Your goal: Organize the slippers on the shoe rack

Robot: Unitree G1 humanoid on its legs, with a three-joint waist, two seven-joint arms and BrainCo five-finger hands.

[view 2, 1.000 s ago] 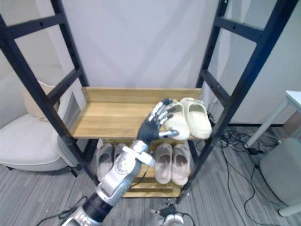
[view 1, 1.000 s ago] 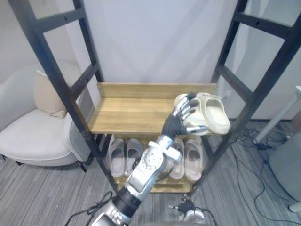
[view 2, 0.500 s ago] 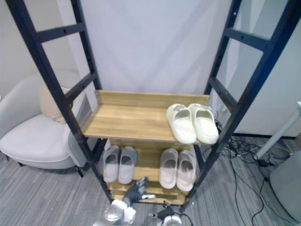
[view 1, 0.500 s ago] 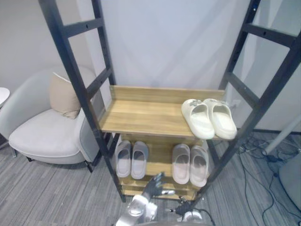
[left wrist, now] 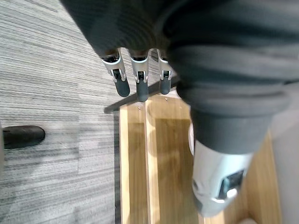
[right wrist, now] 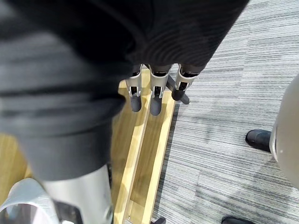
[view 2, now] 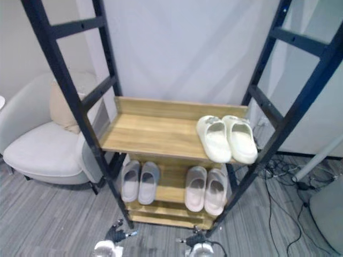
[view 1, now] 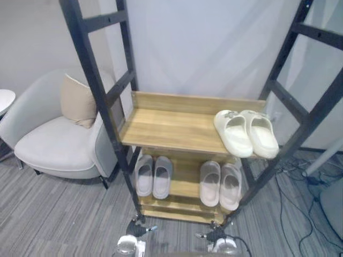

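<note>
Both arms hang low in front of the shoe rack (view 1: 101,101), the left hand (left wrist: 140,88) and right hand (right wrist: 155,101) straight-fingered and empty, with the cream slippers (view 1: 246,133) paired at the right end of its upper shelf (view 1: 166,128).

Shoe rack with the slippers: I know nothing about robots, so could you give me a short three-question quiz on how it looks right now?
1. True or false: the cream slippers lie at the left end of the upper shelf.
2. How many pairs sit on the lower shelf? A one, B two, C three.
3. In a word, what are the left hand and the right hand holding?

Key: 1 false, they lie at its right end. 2 B, a grey pair on the left and a beige pair on the right. 3 nothing; both hands are open, down near the floor.
</note>
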